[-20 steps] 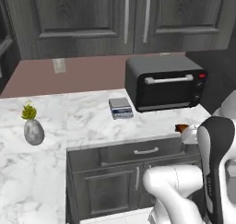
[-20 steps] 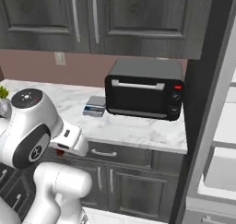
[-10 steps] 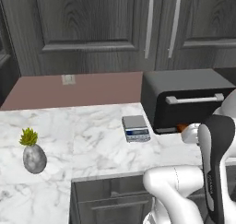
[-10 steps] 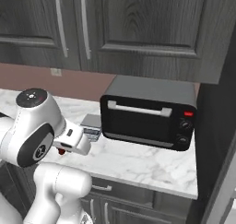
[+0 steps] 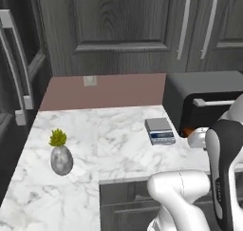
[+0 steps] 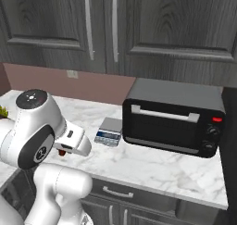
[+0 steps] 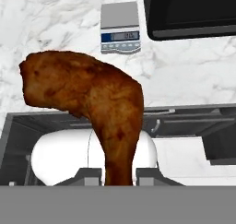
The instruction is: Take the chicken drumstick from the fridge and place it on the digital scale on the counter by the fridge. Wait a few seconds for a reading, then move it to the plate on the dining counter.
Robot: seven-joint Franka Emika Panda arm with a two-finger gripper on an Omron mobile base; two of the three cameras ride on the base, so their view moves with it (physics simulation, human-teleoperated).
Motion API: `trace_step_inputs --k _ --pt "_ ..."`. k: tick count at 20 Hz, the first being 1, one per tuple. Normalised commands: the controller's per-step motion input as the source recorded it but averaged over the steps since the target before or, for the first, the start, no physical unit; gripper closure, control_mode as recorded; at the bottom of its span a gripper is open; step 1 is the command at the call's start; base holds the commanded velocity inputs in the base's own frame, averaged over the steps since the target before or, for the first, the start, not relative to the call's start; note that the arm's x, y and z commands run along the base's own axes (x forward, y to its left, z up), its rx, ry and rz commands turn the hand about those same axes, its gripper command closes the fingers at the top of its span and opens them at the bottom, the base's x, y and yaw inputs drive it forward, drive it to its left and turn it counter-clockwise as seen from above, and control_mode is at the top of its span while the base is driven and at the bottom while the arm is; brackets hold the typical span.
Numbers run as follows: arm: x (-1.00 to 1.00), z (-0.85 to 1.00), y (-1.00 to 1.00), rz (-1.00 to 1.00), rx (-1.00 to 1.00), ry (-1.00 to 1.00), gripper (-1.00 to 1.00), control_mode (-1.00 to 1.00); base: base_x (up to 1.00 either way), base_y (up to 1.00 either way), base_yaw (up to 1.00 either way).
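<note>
The chicken drumstick (image 7: pixel 94 103) is held in the tool (image 7: pixel 119 174), whose jaws are closed narrowly on the thin bone end, with the thick meaty end standing away from the fingers. It is carried in the air above the front edge of the marble worktop (image 5: pixel 109 149), short of the scale (image 7: pixel 120 27) and not yet set down. In the left base view a small reddish part of it shows beside the arm, near the foot of the black toaster oven (image 5: pixel 204 101).

As a judgement, the piece is likely to be light but top-heavy, since most of its bulk sits away from the grip, so some swinging or pivoting between the fingers can be expected. The glossy skin suggests a greasy, slippery surface, and the meat would be expected to give a little under pressure while the bone end stays stiff. The narrow end, where it is taken now, seems the soundest place to hold it.

The drumstick is seen as a reddish-brown, mottled, shiny piece, broad and lumpy at one end and tapering to a slim shank.

The scale is seen lying flat on the worktop just beside the toaster oven, with a light platform and a bluish display. A small potted plant (image 5: pixel 60 154) stands well apart on the left.
</note>
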Motion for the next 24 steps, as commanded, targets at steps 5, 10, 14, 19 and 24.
trace_step_inputs --k 5,10,14,19,24 --pt "0.0 0.0 0.0 0.0 0.0 0.0 1.0 1.0 0.4 0.58 0.0" --pt "0.0 0.0 0.0 0.0 0.0 0.0 1.0 1.0 0.24 0.07 0.0" --pt "0.0 0.0 0.0 0.0 0.0 0.0 1.0 1.0 0.0 0.0 0.0" --pt "0.0 0.0 0.0 0.0 0.0 0.0 1.0 1.0 0.0 0.0 0.0" --pt "0.0 0.0 0.0 0.0 0.0 0.0 1.0 1.0 0.05 0.0 0.0"
